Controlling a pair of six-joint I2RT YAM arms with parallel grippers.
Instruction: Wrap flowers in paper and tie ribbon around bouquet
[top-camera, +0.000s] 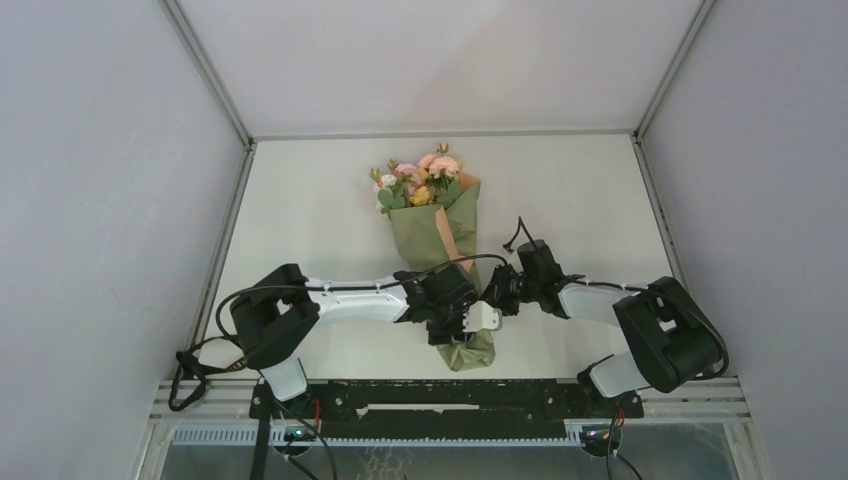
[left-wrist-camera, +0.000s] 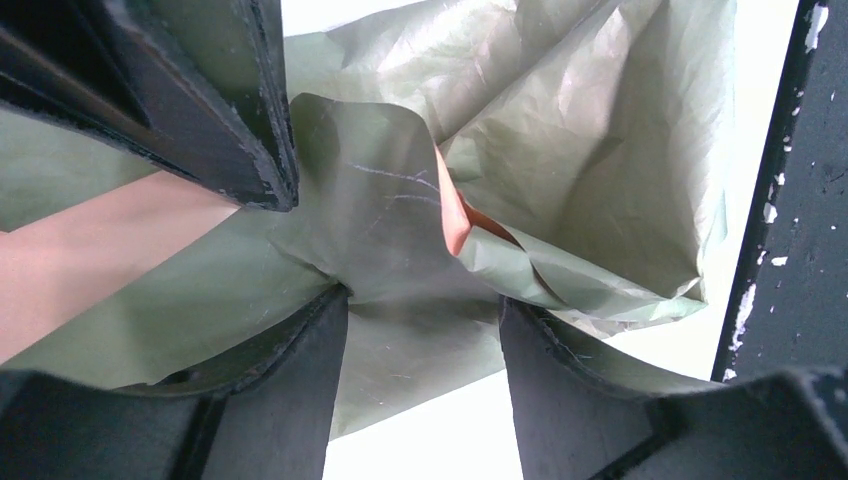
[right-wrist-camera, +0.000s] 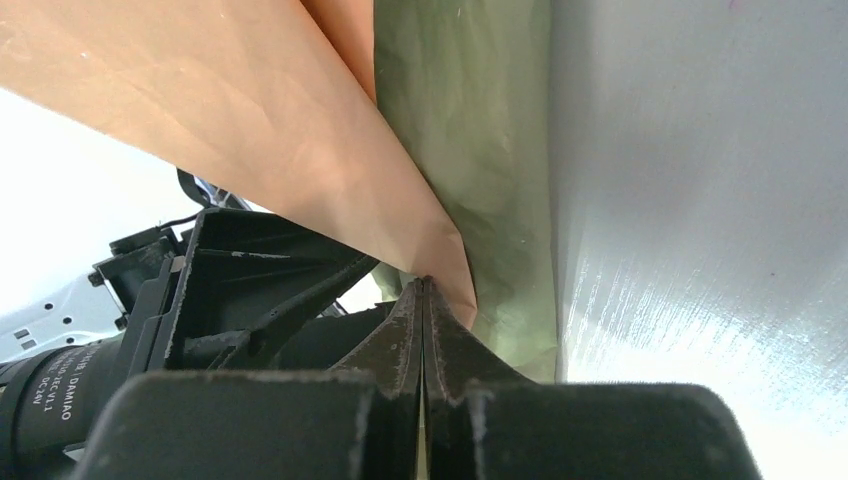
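Note:
The bouquet (top-camera: 440, 235) lies in the middle of the table, with the pink and yellow flowers (top-camera: 420, 178) at its far end. The paper (left-wrist-camera: 560, 150) is olive green with a tan-orange strip (right-wrist-camera: 250, 90). It narrows into a cone toward the near edge. My left gripper (top-camera: 452, 312) sits over the cone's lower part, its fingers (left-wrist-camera: 300, 390) pressed on either side of the bunched paper (left-wrist-camera: 422, 297). My right gripper (top-camera: 497, 292) is shut, its tips (right-wrist-camera: 424, 282) touching the tan fold's corner. Nothing shows between its fingers. The ribbon is out of view.
A black rail (top-camera: 450, 395) runs along the near table edge just below the cone's tail (top-camera: 470, 355). Grey enclosure walls (top-camera: 100, 200) stand left, right and behind. The left gripper's black body (right-wrist-camera: 250, 290) is close beside the right gripper's tips.

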